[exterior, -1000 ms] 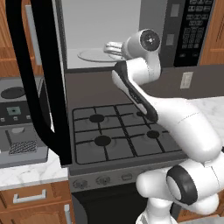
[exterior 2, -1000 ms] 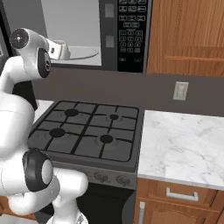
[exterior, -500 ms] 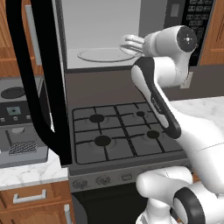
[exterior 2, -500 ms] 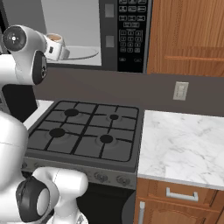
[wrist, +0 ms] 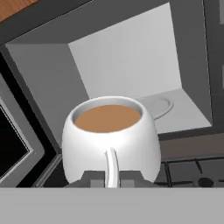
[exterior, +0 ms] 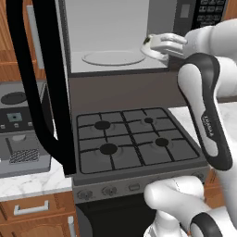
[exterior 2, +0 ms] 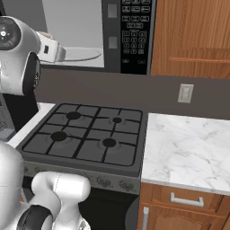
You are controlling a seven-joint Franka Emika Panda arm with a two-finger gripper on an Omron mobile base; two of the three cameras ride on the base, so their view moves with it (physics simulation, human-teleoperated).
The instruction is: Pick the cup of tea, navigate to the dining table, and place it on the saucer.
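The cup of tea (wrist: pixel 109 140) is a white rounded cup with brown tea. It hangs in the air in front of the open microwave, above the back of the stove. My gripper (wrist: pixel 109 177) is shut on its thin handle, with a finger on each side. From the left base view the cup (exterior: pixel 148 43) sits at the tip of my gripper (exterior: pixel 156 45), just outside the microwave's right front edge. The right base view catches my gripper (exterior 2: pixel 45 44) beside the arm's big joint. The dining table and the saucer are out of view.
The microwave's round turntable plate (exterior: pixel 113 58) lies bare inside the cavity. Its black-framed door (exterior: pixel 41 83) stands swung open to the left. Below is the gas stove (exterior: pixel 134 143), with a marble counter (exterior 2: pixel 188 148) to its right and a grey appliance (exterior: pixel 18 125) on the left.
The hand has drawn the cup back out of the microwave, rightward in the left base view, and the arm has folded back toward the base.
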